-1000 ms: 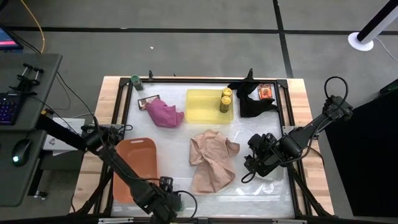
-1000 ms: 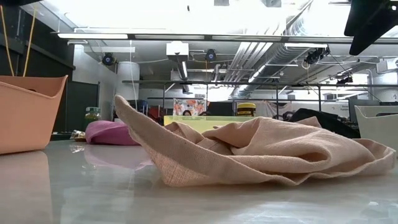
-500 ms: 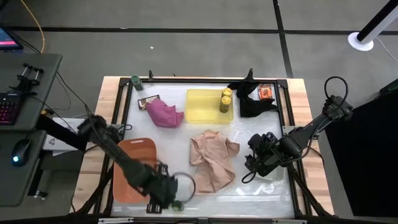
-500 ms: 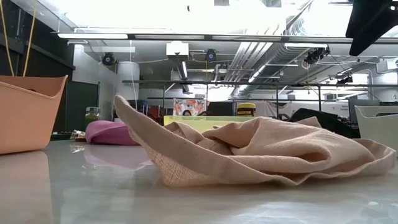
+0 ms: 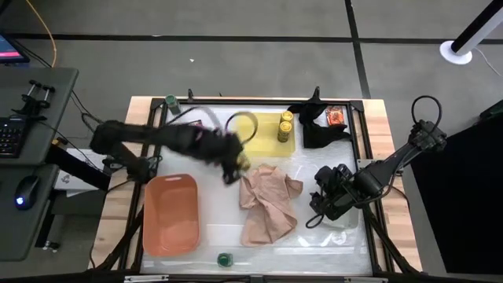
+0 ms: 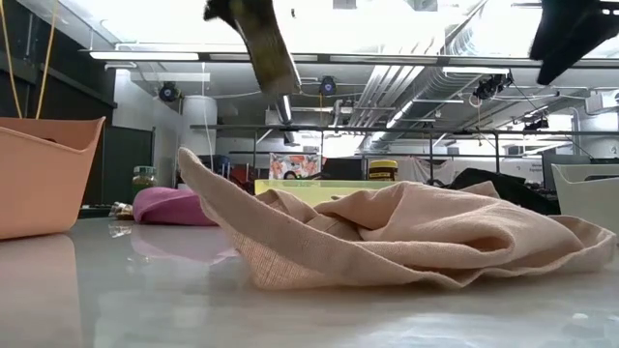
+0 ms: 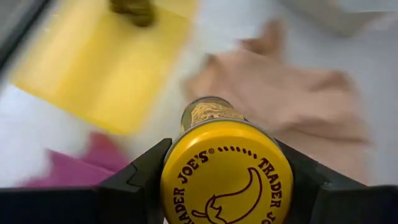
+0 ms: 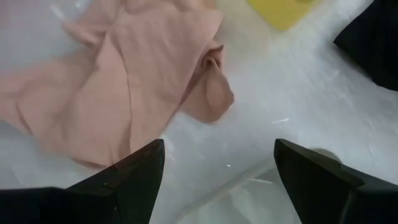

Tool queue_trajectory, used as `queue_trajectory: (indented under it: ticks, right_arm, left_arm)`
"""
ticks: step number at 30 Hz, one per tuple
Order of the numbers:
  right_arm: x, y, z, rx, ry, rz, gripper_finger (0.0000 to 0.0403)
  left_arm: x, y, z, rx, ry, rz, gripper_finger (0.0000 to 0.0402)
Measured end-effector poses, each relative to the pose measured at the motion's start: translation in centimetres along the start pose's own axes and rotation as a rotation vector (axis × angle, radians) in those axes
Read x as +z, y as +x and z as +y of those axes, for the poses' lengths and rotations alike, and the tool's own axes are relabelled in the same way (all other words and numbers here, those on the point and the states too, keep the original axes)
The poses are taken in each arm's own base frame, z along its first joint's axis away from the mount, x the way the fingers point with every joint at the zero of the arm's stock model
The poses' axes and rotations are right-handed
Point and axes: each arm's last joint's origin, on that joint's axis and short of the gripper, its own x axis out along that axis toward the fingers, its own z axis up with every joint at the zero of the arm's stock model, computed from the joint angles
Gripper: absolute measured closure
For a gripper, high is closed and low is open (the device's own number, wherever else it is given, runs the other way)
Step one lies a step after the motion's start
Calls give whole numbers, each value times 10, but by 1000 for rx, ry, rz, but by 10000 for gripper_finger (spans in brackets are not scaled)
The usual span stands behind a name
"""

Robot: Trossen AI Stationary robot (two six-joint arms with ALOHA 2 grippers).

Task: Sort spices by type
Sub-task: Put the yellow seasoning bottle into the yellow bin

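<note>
My left gripper (image 5: 236, 165) hangs over the table's middle, between the yellow tray (image 5: 255, 135) and the tan cloth (image 5: 269, 200). It is shut on a yellow-lidded jar (image 7: 227, 171). Two more yellow-lidded jars (image 5: 284, 126) stand in the yellow tray. One green-lidded jar (image 5: 170, 102) stands at the far left corner and another (image 5: 224, 259) at the near edge. An orange-red packet (image 5: 335, 116) lies by the black cloth (image 5: 318, 126). The left arm covers the brown packet. My right gripper (image 8: 217, 186) is open above the table's right side. My left gripper pinches the yellow-lidded jar between its two fingers (image 7: 146, 171), one on each side of the jar's lid end (image 7: 180, 165). The lid faces the wrist camera and the glass body (image 7: 208, 112) points away from it. The jar is lifted clear of the table.
An orange tray (image 5: 169, 214) sits at the near left. A clear tray (image 5: 346, 224) lies under my right gripper. The pink cloth (image 6: 169, 206) lies at the far left, mostly under the left arm in the high view. The black frame rails (image 5: 259, 101) edge the table.
My left arm has swung fast from the table's near edge up and toward the far side, and now reaches over the middle with the yellow-lidded jar in its fingers. A green-lidded jar shows at the near edge where the gripper was. My right arm has kept still.
</note>
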Motion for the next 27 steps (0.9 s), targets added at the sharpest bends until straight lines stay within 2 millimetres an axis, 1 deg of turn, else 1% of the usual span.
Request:
queue_trajectory:
  ticks: [3,7,9,12,15,17,21,27]
  right_arm:
    - [13,-3,-2,24,75,-29,105]
    - [36,-5,-6,57,206,-95,105]
    - [48,-3,-9,64,270,-114,105]
    - [64,1,-12,89,378,-139,105]
    - [75,5,-15,103,445,-153,105]
    - [81,7,-17,115,497,-167,105]
    - [90,10,-21,122,533,-180,105]
    - [97,13,-27,116,526,-155,105]
  left_arm:
    - [24,37,39,54,27,16,206]
    - [50,84,91,49,43,-20,205]
    - [59,104,112,51,70,-24,204]
    - [73,126,134,71,121,-25,204]
    - [85,142,147,62,184,-15,203]
    - [89,152,149,57,226,7,203]
    - [96,172,149,45,303,37,203]
    - [95,199,146,35,325,78,202]
